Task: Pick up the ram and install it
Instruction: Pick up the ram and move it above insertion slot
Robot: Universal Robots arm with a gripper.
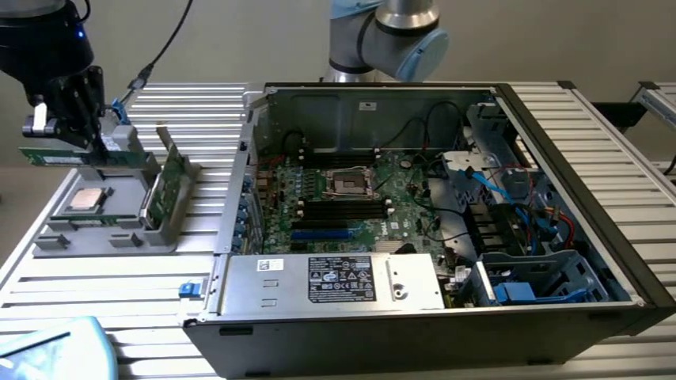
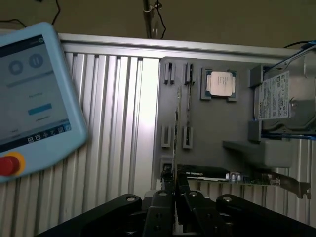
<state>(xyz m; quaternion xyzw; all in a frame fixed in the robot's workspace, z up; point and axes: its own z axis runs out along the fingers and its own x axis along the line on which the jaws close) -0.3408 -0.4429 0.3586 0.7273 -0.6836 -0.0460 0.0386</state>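
The ram (image 1: 58, 157) is a long thin green stick, held level above the grey parts holder (image 1: 100, 233) at the exterior view's left. My gripper (image 1: 85, 149) is shut on its upper edge. In the wrist view the ram (image 2: 176, 129) shows edge-on as a thin line running out from between my gripper's (image 2: 175, 193) closed fingers, over the holder's empty slots (image 2: 187, 133). The open computer case (image 1: 423, 317) lies to the exterior view's right, with the green motherboard (image 1: 407, 178) and its dark memory slots (image 1: 338, 209) inside.
The holder also carries a broader green card (image 1: 164, 190) standing on edge, a CPU chip (image 1: 87, 199) and a hard drive (image 2: 279, 96). A blue teach pendant (image 2: 29, 98) lies on the ribbed table (image 1: 127, 289). Cables and a drive cage (image 1: 539, 277) crowd the case's right side.
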